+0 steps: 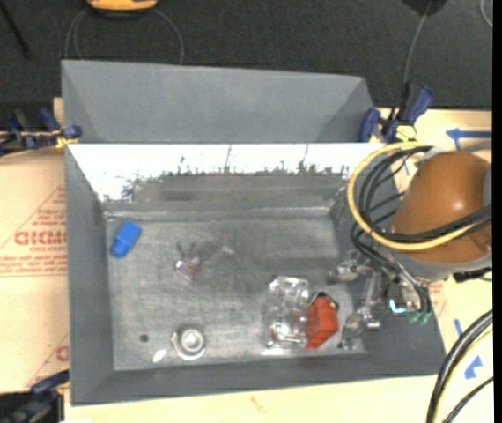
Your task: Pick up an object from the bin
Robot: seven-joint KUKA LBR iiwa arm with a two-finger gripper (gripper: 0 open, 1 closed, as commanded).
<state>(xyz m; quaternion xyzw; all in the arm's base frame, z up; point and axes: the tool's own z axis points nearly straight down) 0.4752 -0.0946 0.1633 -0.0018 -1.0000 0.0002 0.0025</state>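
Observation:
My gripper (361, 302) hangs low at the bin's right side, near the front right corner. Just to its left lies a red, boxy object (323, 321), close to or touching the gripper; contact cannot be made out. A crumpled clear plastic piece (286, 311) lies against the red object's left side.
A small blue block (125, 239) lies by the left wall. A small clear, purplish item (188, 264) sits mid-floor. A round silvery cap (188, 341) rests near the front left corner. The arm's orange cover and cables hang over the right wall.

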